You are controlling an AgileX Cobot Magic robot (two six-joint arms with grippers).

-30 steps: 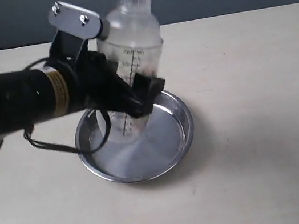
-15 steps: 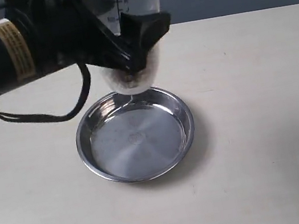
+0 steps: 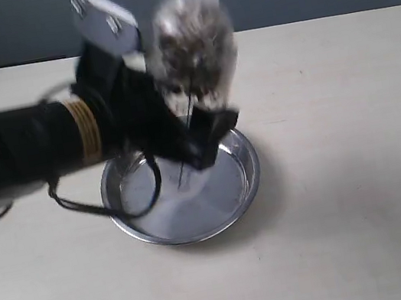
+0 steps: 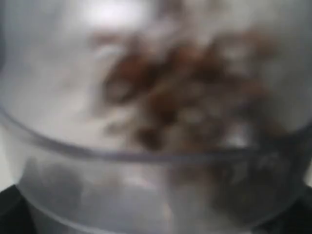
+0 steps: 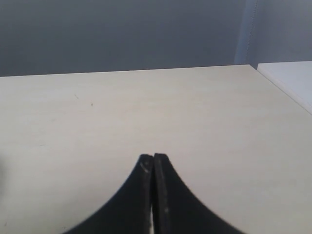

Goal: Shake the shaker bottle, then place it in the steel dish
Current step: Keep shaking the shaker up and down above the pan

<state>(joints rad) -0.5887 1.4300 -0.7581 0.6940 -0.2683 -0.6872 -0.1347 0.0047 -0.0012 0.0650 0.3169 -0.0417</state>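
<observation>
**Grip.** The left gripper (image 3: 196,133) clamps the clear frosted plastic shaker bottle (image 3: 194,50) with the domed top around its body, below the dome. The fingers are spread wide to span the barrel and bear on both sides of it.

**Position.** The bottle is in the air, roughly upright, over the far part of the round, shallow, shiny steel dish (image 3: 192,235). The dish rests on the pale tabletop (image 3: 347,186). Working directly above the dish appears intended to keep the later set-down short.

**Step.** Bottle and arm are blurred, and the loose brown bits (image 3: 190,47) sit up in the domed half, not at the base. In my judgement the shaking is under way and the placing is not yet done.

**Views.** Only the exterior view shows the bottle in relation to the dish. The left wrist view is filled by the bottle wall (image 4: 73,161) and the scattered bits (image 4: 180,97); no dish is visible. Only the right wrist view shows the right gripper (image 5: 153,163), fingers pressed together, empty, above bare table.
</observation>
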